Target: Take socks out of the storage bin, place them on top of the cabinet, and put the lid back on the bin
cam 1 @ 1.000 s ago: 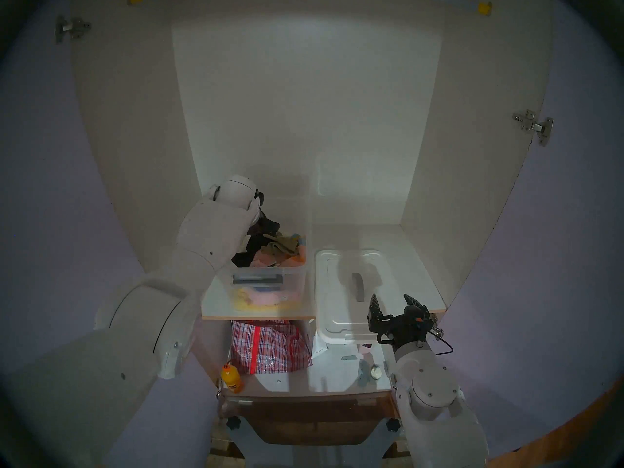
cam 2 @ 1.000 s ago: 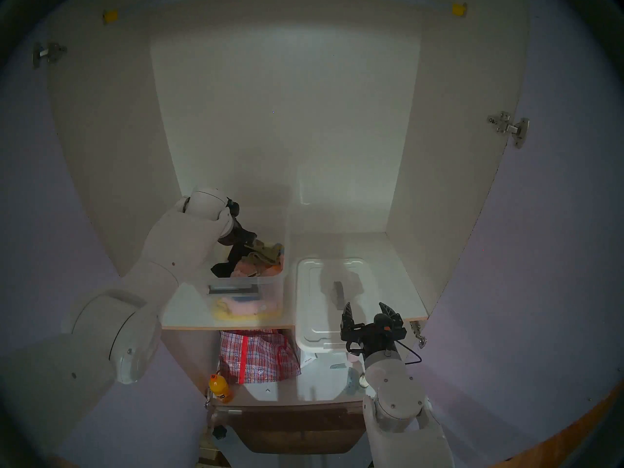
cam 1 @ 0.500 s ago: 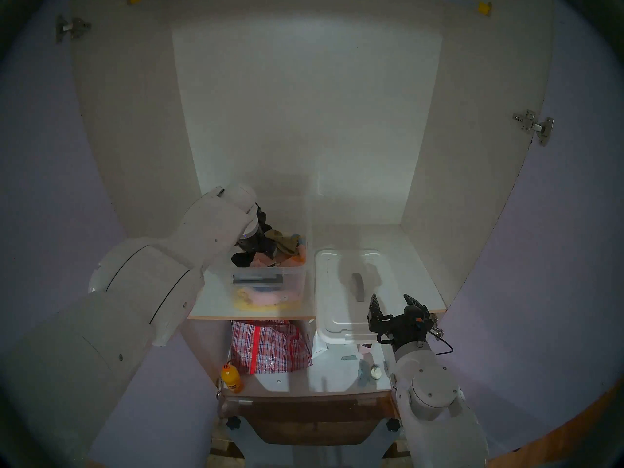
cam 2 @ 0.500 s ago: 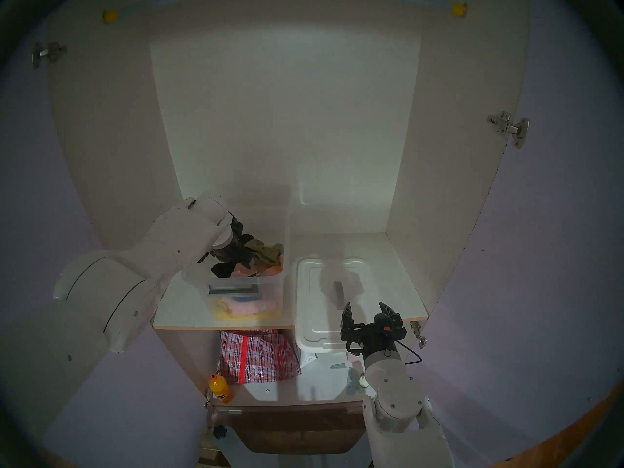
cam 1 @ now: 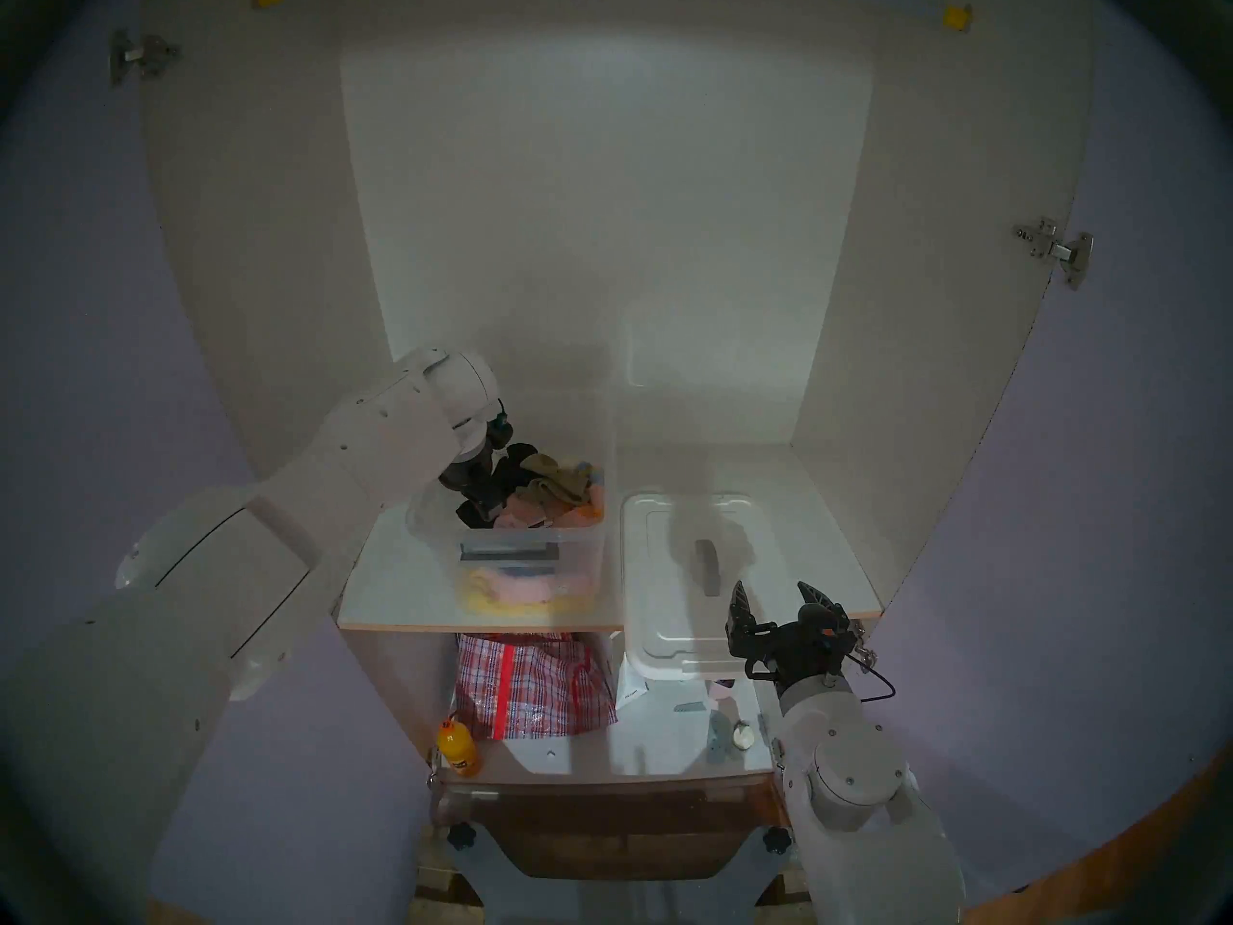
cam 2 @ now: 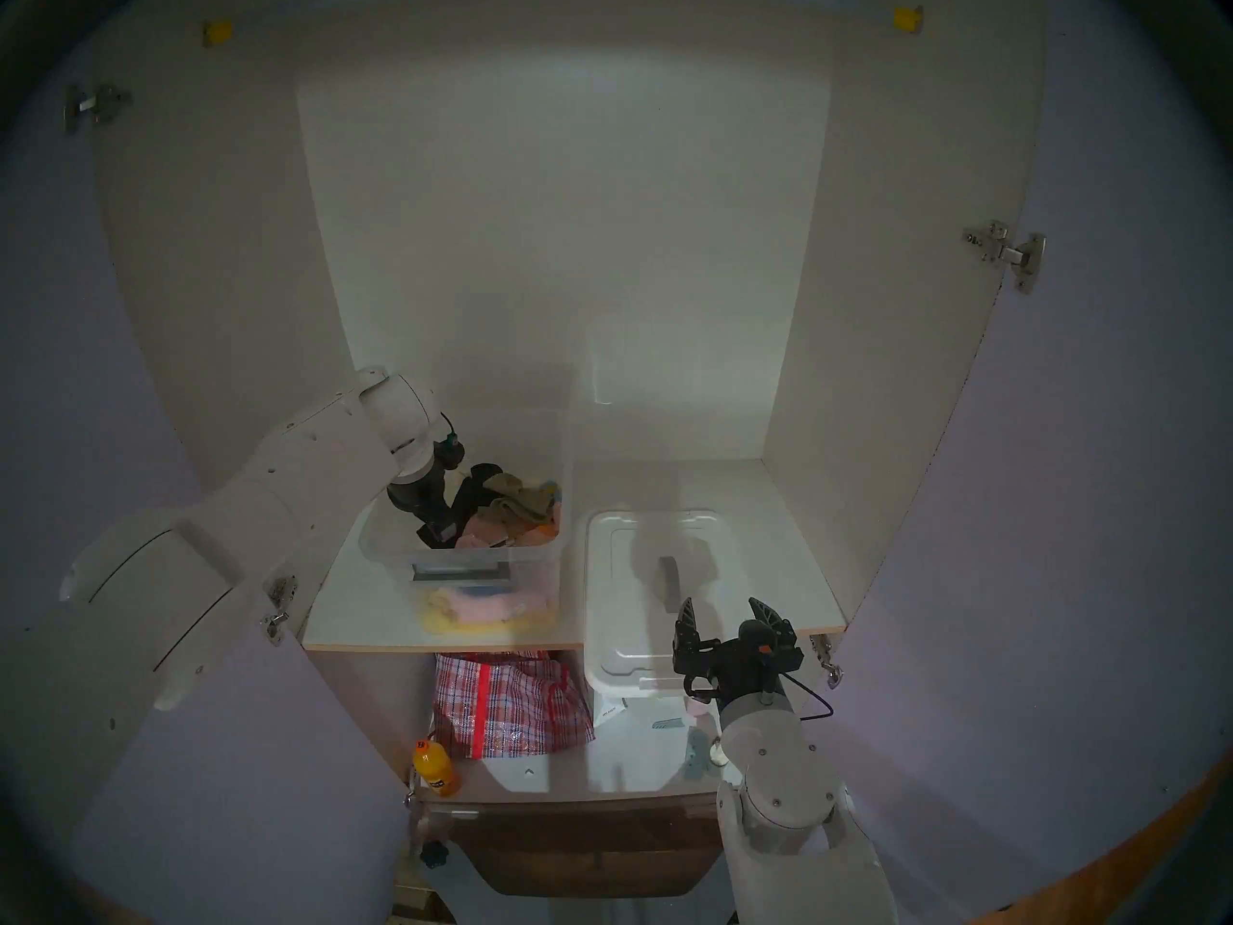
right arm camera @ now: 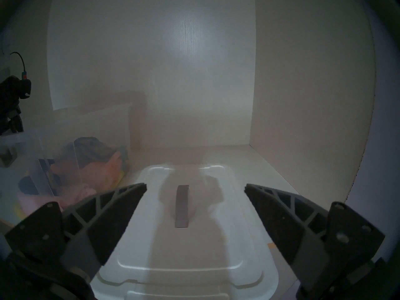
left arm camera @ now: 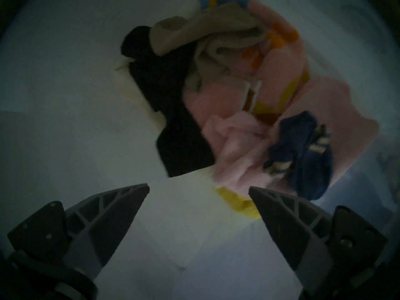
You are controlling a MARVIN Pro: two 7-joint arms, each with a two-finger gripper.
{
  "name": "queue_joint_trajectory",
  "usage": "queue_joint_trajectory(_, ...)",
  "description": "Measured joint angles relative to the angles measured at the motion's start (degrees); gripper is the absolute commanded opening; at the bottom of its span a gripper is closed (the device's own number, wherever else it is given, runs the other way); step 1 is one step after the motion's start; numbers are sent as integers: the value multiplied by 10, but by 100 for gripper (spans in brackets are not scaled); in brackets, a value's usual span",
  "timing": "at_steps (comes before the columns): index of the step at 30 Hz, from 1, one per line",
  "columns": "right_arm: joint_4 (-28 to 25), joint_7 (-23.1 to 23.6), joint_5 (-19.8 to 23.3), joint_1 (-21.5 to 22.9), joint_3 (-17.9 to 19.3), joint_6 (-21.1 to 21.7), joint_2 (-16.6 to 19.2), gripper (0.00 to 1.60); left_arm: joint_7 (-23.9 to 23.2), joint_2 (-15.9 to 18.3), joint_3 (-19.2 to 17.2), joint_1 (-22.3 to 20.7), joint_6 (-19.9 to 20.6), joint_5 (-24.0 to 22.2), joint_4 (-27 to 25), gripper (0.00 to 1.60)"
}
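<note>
The clear storage bin (cam 1: 427, 526) stands open on the left of the cabinet's white shelf (cam 1: 393, 583), filled with mixed clothes. My left gripper (left arm camera: 199, 187) hangs open over the bin's bare left floor, empty, beside a black garment (left arm camera: 173, 124). Dark navy socks (left arm camera: 303, 152) with pale cuff stripes lie on pink cloth to the right of its right finger, untouched. The milky-white lid (cam 1: 660, 610) with its grey handle (cam 1: 706, 565) lies on the shelf right of the bin, jutting over the front edge. My right gripper (cam 1: 772, 590) hovers open above the lid's front half.
An olive-tan cloth (left arm camera: 194, 37) tops the pile at the bin's far end. Below the shelf sit a red checked bag (cam 1: 534, 683) and an orange bottle (cam 1: 457, 753). The cabinet's white side walls close in both arms, and a silver hinge (cam 1: 1057, 249) sticks out on the right.
My left arm has swung its elbow out to the left, and the wrist has turned, pointing the open gripper down into the bin's left side. The right arm has not moved.
</note>
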Motion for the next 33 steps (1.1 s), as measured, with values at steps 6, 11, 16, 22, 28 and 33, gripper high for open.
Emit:
queue_joint_trajectory(6,0,0,0,0,0,0,0,160,-31,46,46,7,-30,-30,-88,160)
queue_joint_trajectory(11,0,0,0,0,0,0,0,160,-33,27,54,-1,-31,-56,-66,160)
queue_joint_trajectory(16,0,0,0,0,0,0,0,160,-43,9,94,-37,-42,-86,-45,160)
queue_joint_trajectory(22,0,0,0,0,0,0,1,160,-111,-6,159,-93,-120,-88,17,160)
queue_joint_trajectory(28,-1,0,0,0,0,0,1,160,-171,-41,206,-108,-198,-70,111,160)
queue_joint_trajectory(33,-1,0,0,0,-1,0,1,160,-126,-105,194,-101,-206,-70,221,160)
